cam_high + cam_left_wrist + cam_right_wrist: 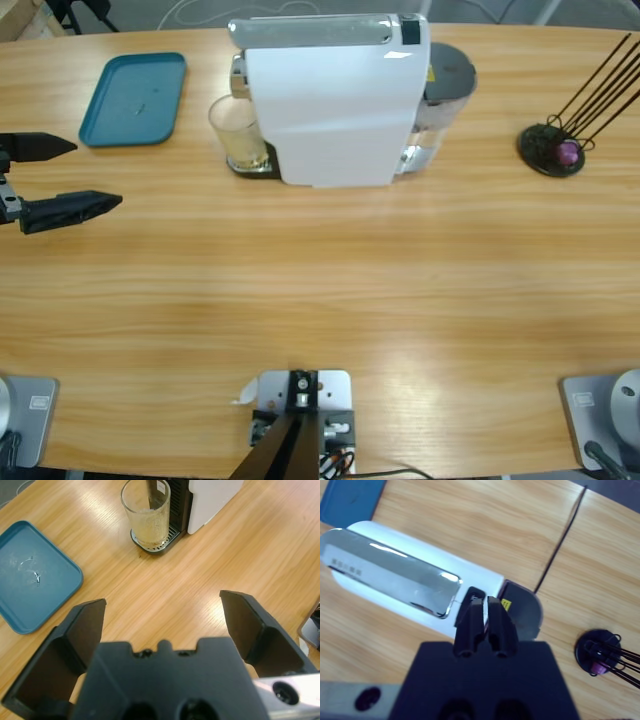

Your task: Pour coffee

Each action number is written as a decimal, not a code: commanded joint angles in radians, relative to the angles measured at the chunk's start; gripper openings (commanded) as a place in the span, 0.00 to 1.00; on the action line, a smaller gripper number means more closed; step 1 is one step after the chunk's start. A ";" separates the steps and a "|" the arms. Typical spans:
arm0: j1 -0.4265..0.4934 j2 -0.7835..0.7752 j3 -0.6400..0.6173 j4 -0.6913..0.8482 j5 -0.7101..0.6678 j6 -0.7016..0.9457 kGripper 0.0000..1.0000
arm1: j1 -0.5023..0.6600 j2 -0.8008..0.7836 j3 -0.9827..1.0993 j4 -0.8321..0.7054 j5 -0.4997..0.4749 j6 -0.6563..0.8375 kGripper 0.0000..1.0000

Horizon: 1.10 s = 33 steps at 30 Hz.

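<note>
From above, the coffee (246,158) sits shallow in a glass (240,133) under the coffee machine (335,100) on the desk (330,270), while the left wrist view shows the left gripper (162,612) released and facing it, and the right wrist view shows the right gripper (483,606) clenched empty over the machine.

The left gripper (162,615) hangs wide open over the bare table (200,580). Far ahead, a clear glass (146,512) of coffee (148,526) stands on the white machine's (212,497) drip tray; a teal tray (30,577) lies left.
</note>
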 commanded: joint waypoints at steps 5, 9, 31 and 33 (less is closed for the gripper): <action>-0.011 0.040 0.038 -0.008 0.020 -0.010 1.00 | 0.023 0.056 -0.012 0.041 0.022 -0.002 0.00; -0.011 0.040 0.029 -0.009 0.028 -0.010 1.00 | 0.023 0.075 -0.016 0.037 0.048 -0.004 0.00; -0.011 0.042 0.043 -0.009 0.035 -0.010 1.00 | 0.021 0.118 -0.028 0.030 0.007 -0.016 0.00; -0.011 0.045 0.045 -0.009 0.035 -0.011 1.00 | 0.020 0.110 -0.030 0.030 -0.003 -0.019 0.00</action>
